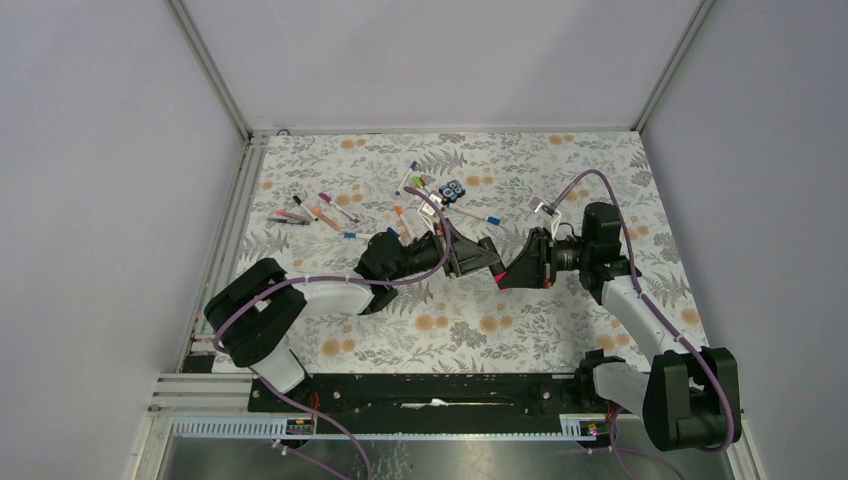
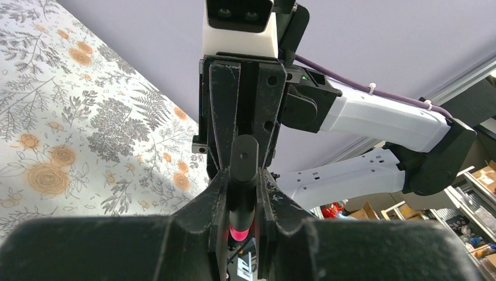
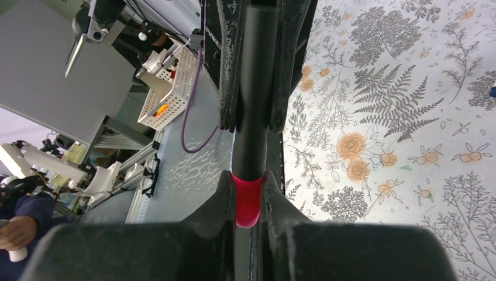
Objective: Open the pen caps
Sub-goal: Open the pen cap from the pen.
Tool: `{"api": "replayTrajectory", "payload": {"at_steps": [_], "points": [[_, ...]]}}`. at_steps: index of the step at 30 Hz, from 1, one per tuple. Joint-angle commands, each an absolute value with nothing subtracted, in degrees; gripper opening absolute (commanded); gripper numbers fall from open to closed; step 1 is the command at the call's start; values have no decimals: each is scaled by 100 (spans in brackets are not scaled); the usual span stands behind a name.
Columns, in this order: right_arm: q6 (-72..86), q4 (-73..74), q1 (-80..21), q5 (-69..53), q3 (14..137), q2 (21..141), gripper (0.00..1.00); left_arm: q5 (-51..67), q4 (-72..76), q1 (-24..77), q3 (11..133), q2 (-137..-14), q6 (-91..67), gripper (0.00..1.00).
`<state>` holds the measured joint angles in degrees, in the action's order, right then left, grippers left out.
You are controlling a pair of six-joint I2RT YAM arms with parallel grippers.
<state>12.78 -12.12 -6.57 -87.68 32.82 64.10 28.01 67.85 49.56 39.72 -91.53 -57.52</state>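
Grey-and-orange floral counter (image 1: pixel 560 330) is being spanned by both arms: left arm (image 1: pixel 335 293) and right arm (image 1: pixel 625 300) are being held angled inward, wrists nose to nose above the middle.

On the left pincer (image 2: pixel 243 184), the jaws are being held narrow, fingers pressed on either side of the highlighter (image 2: pixel 243 167). In that wrist view a black barrel is being gripped, with a pink band showing low between the fingers.

On the right pincer (image 3: pixel 248 178), the jaws are likewise being held narrow on the same highlighter. In its wrist view the pink section is being pinched at the fingertips, with the black barrel running straight into the opposite pincer.

So the highlighter is being carried in the air between the two pincers. Whether its cap is seated or parted cannot be told.

The other pens (image 1: pixel 292 216) are being left scattered across the far left and far middle of the counter, apart from the arms. A small black-and-blue block (image 1: pixel 453 189) is being left among the far ones. Tiny coloured pen caps (image 1: pixel 349 235) are being seen near them, too small to tell on or off.
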Motion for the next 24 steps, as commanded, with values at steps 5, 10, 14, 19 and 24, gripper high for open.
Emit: {"api": "replayTrajectory", "payload": {"at_steps": [5,10,14,19,24], "points": [[1122,-1404,-661,-8548,3255,6390,0,2040,8239,5044,4144,-8799,-5154,0],[1143,-1406,-650,-8602,3259,6440,0,1216,8113,4779,4210,-8415,-4226,0],[1164,-1406,-652,-8613,3237,6470,0,1002,8273,4353,4356,-8400,-4339,0],[1284,-1519,-647,-8664,3203,6508,0,980,8631,4019,4529,-8490,-4766,0],[1432,-1687,-650,-8681,3177,6628,0,752,8898,3842,4685,-8540,-4901,0]]}}
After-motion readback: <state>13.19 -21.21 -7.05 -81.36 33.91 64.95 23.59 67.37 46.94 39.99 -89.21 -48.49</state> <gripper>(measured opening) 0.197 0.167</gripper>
